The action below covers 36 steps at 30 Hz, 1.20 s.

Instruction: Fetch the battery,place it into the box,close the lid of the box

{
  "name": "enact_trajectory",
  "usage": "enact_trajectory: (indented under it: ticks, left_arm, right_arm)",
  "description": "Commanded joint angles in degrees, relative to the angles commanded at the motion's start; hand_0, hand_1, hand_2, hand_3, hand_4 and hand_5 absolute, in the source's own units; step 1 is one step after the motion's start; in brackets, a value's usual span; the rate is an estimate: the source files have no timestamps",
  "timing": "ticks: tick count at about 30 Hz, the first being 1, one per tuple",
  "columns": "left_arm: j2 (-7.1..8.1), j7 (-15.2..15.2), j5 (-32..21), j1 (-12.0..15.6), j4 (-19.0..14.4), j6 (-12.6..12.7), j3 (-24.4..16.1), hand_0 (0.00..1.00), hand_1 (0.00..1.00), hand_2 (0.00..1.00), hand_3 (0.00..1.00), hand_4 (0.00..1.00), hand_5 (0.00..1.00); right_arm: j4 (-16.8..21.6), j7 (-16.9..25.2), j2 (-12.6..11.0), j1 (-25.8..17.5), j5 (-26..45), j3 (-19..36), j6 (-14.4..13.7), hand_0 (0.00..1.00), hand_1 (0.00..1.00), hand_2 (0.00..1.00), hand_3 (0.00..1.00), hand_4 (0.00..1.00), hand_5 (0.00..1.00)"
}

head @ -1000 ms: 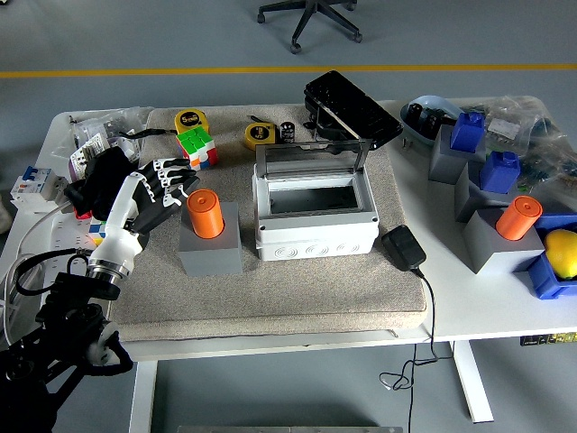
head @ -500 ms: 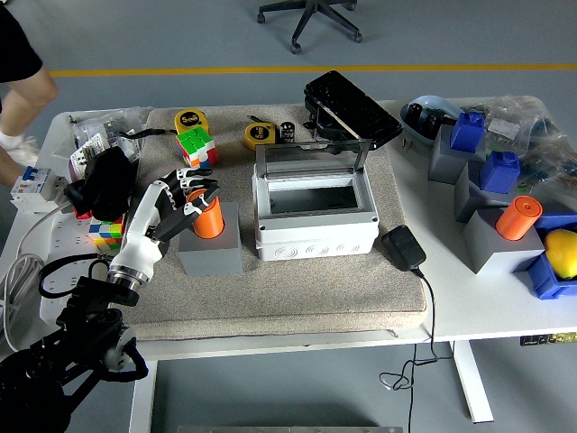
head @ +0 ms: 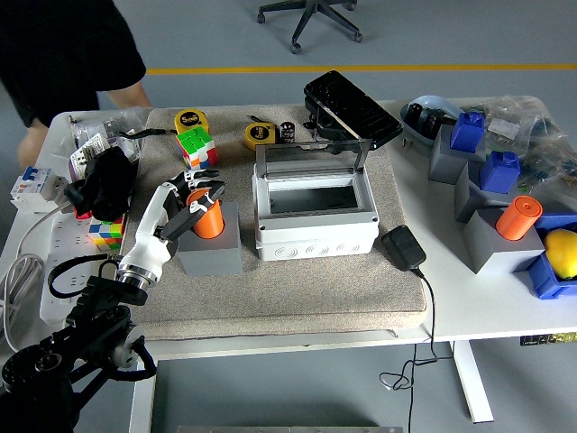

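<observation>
Left hand (head: 185, 206) has its fingers curled round the orange battery (head: 206, 217), which stands upright in its grey holder (head: 212, 250) on the worktop (head: 424, 307), just left of the open-lidded box (head: 315, 215).

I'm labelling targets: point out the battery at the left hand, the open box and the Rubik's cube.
battery (head: 208, 222), head view, orange side below the fingers
box (head: 315, 236), head view, front wall
Rubik's cube (head: 196, 144), head view, green top face
</observation>
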Motion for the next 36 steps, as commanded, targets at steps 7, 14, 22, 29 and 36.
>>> enact_trajectory:
  ticks: [7, 14, 22, 29, 36]
  left_arm:
    - [-0.34, -0.7, -1.0, -0.8, 1.0, 0.2, 1.1, 0.428, 0.547, 0.547, 0.557, 0.998, 0.501]
    - [-0.51, -1.9, -2.4, -1.3, 1.5, 0.6, 2.3, 0.278, 0.349, 0.424, 0.482, 0.998, 0.487]
    - [-0.90, -3.8, -5.0, -2.5, 2.8, 1.4, 3.7, 0.232, 0.263, 0.353, 0.435, 0.998, 0.472]
    - [-1.39, -5.3, -7.4, -3.5, 3.9, 2.2, 5.0, 0.208, 0.194, 0.283, 0.375, 0.998, 0.455]
    - [-1.72, -6.0, -7.8, -4.3, 4.1, 2.6, 6.1, 0.171, 0.164, 0.255, 0.295, 0.998, 0.448]
  right_arm:
    - [0.0, 0.0, -0.1, 0.0, 0.1, 0.0, 0.0, 0.583, 0.640, 0.653, 0.577, 0.943, 0.490]
    - [0.0, 0.2, -0.1, 0.1, 0.1, -0.2, 0.0, 0.584, 0.640, 0.653, 0.578, 0.945, 0.490]
    - [0.0, 0.2, -0.1, 0.2, 0.3, -0.1, 0.0, 0.584, 0.639, 0.653, 0.578, 0.946, 0.490]
    - [0.0, 0.4, -0.1, 0.2, 0.3, -0.2, -0.1, 0.583, 0.638, 0.652, 0.579, 0.947, 0.492]
    - [0.0, 0.5, -0.1, 0.2, 0.5, -0.3, 0.1, 0.584, 0.639, 0.652, 0.579, 0.949, 0.491]
